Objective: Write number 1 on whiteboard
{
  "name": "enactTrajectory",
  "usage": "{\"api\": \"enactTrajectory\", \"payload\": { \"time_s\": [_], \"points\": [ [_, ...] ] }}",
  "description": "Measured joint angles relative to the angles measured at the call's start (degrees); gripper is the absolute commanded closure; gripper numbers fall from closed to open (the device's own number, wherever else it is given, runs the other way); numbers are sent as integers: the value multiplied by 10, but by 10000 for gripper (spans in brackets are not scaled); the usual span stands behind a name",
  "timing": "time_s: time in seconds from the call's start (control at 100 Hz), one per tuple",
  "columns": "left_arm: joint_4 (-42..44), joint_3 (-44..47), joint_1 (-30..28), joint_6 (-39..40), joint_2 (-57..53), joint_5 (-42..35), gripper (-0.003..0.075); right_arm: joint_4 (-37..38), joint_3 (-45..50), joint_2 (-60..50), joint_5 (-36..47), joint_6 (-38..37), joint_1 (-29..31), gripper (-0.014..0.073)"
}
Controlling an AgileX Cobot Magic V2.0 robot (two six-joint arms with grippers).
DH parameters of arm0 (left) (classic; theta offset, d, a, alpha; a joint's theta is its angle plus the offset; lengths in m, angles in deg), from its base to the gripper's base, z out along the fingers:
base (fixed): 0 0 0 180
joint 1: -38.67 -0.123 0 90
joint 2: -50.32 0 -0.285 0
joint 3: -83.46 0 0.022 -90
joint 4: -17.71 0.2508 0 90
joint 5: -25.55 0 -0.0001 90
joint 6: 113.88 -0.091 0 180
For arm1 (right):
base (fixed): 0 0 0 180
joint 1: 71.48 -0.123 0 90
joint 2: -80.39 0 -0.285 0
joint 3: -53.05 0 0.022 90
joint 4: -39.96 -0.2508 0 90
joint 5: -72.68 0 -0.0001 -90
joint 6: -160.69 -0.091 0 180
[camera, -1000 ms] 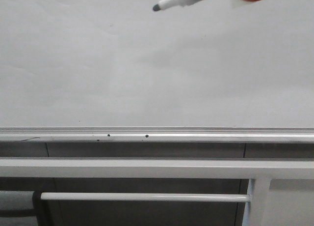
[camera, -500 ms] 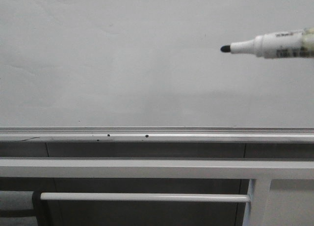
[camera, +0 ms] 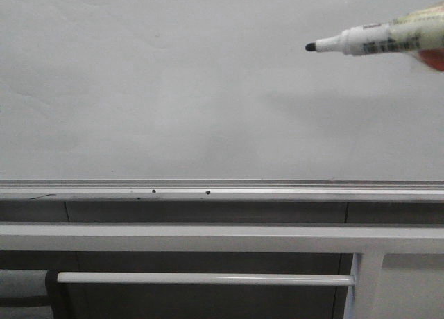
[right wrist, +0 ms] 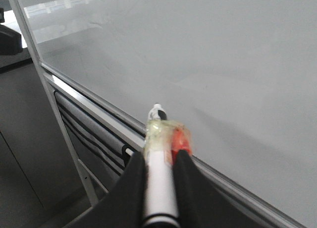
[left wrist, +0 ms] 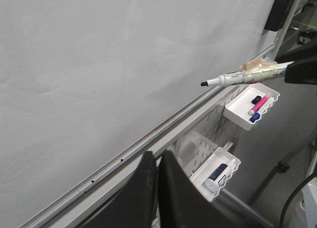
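No number 1 yet: the whiteboard [camera: 173, 90] is blank, every stroke left to make. One marker pen [camera: 378, 38] hangs near it, tip off the surface, clamped in the right gripper [right wrist: 159, 161]. The left gripper [left wrist: 157, 161] sits clenched on nothing. Two grippers, one pen held, one board.

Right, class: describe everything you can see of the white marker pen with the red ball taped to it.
The white marker pen has a slim, plastic-looking barrel with dark print, and its uncapped black tip points at the plain white glossy whiteboard, seemingly just short of it. Clear tape binds a red ball to the barrel. The right gripper clamps it between black fingers. No stroke shows on the board yet.
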Motion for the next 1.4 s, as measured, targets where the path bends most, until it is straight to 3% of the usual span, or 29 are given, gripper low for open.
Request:
{"api": "enactTrajectory", "payload": {
  "time_s": [0.84,1.4],
  "points": [
    [30,0,0,0,0,-3,741,-24,-21,99,83,1,0,657],
    [31,0,0,0,0,-3,741,-24,-25,104,144,21,0,657]
  ]
}}
